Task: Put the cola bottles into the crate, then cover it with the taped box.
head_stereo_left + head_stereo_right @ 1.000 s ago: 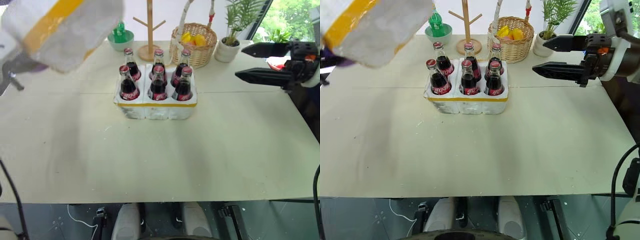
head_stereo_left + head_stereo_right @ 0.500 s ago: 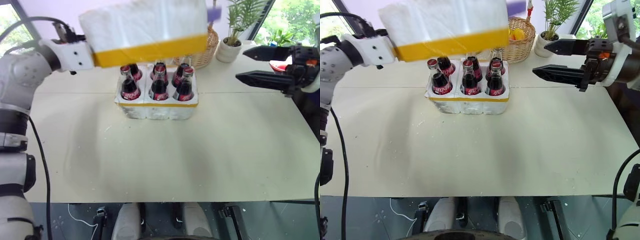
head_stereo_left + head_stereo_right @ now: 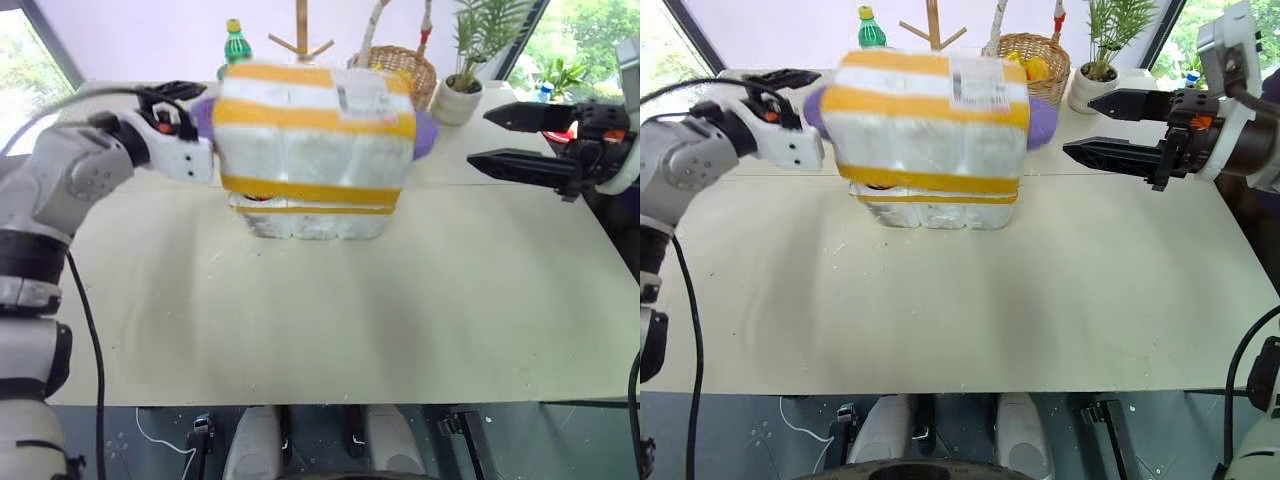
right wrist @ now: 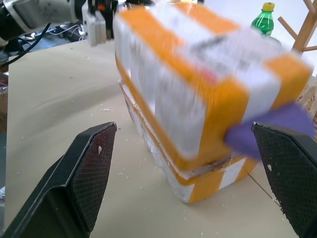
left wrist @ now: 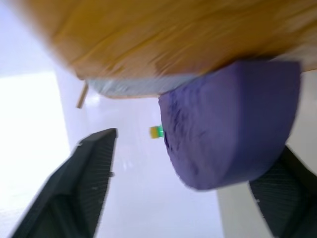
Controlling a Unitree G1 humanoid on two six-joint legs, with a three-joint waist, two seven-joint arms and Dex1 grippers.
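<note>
The taped box (image 3: pixel 314 140) sat down over the crate (image 3: pixel 312 218), hiding the bottles, with only the crate's base showing beneath it on the table (image 3: pixel 320 320). The left gripper (image 3: pixel 185 120) stood at the box's left side, fingers spread around a purple handle. The right gripper (image 3: pixel 1110 125) hovered off to the right, fingers wide apart, empty.

Left gripper (image 3: pixel 185 100) apparently spread wide, arm bent inward; right gripper (image 3: pixel 1102 125) spread wide, pointing left.

Cola bottles hidden under taped box (image 3: pixel 315 145) (motion-blurred); crate (image 3: pixel 310 222) base showing only.
</note>
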